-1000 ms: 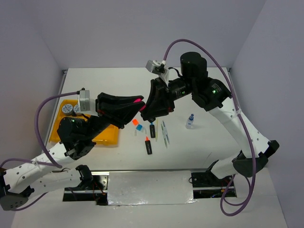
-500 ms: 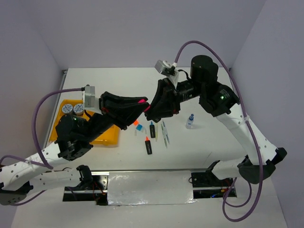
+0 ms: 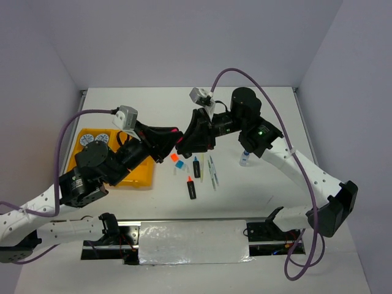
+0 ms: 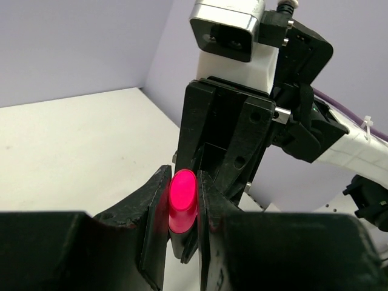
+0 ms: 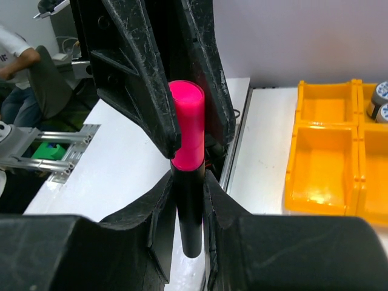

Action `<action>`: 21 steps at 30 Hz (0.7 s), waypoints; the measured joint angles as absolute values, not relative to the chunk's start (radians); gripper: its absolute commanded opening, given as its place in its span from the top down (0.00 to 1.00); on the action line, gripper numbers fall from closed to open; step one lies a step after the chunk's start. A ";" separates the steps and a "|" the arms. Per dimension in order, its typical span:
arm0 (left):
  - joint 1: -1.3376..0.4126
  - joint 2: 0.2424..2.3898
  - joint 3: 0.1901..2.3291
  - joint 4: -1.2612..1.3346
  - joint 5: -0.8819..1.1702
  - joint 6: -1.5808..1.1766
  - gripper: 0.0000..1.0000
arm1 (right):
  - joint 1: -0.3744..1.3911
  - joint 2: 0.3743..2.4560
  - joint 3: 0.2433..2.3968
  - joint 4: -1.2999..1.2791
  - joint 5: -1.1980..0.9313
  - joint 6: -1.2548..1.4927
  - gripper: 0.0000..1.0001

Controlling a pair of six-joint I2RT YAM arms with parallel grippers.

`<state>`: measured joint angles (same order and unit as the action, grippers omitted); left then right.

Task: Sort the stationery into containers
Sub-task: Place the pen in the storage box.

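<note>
A black marker with a pink cap (image 5: pixel 188 133) hangs in the air between both arms. My left gripper (image 4: pixel 182 200) is shut on its pink cap (image 4: pixel 182 195). My right gripper (image 5: pixel 189 188) is shut on its black barrel (image 5: pixel 191 224). In the top view the two grippers meet tip to tip at the marker (image 3: pixel 176 131), above the table's middle. The yellow-orange tray (image 3: pixel 138 174) lies to the left with two round tins (image 3: pixel 92 139) in a back compartment. On the table below lie an orange-capped marker (image 3: pixel 191 187), a blue-capped marker (image 3: pixel 196 166), pale pens (image 3: pixel 212 171) and small coloured squares (image 3: pixel 176 160).
A small blue-capped bottle (image 3: pixel 245 157) stands right of the pens, under the right arm. The left arm's wrist hangs over the tray's near side. In the right wrist view the tray (image 5: pixel 318 176) shows bare compartments and the tins (image 5: pixel 379 97) at the far right edge.
Both grippers, joined on the pink-capped marker, swung a little right and then back left. The right arm's elbow came in; the left wrist turned.
</note>
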<state>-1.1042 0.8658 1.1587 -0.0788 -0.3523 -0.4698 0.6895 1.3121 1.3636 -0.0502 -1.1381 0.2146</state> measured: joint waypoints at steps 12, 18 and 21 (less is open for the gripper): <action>-1.120 0.816 1.149 -0.266 -0.469 -0.479 1.00 | 0.678 1.355 1.299 0.249 -1.087 0.323 0.26; -1.129 0.825 1.147 -0.408 -0.532 -0.493 1.00 | 0.640 1.353 1.295 0.376 -1.019 0.354 0.00; -1.127 0.874 1.201 -0.505 -0.663 -0.548 1.00 | 0.624 1.352 1.265 0.387 -0.985 0.346 0.00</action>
<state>-1.1267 0.8738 1.2015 -0.5053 -0.6632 -0.5484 0.6239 1.3521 1.2652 0.3874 -0.9852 0.3458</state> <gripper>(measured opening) 0.307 0.994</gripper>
